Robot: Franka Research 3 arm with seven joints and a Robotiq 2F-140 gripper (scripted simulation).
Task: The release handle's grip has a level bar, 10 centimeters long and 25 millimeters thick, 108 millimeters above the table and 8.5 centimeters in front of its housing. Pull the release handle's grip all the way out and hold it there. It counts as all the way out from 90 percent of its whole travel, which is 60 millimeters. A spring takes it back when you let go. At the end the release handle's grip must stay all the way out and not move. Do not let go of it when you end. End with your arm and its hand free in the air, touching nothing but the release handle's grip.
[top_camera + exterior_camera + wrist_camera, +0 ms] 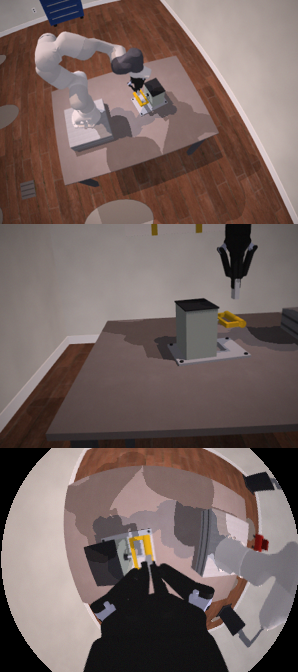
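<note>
Above the counter, in the top view, the tool points down near the release handle's yellow grip, which juts from its housing. In the exterior view, the fingers are fully closed on nothing (too early, I'd say), well clear over the grip. From the wrist view, best reopen, line the pads up astride the level bar, lower, close firmly, then draw straight away from the housing and keep hold.
</note>
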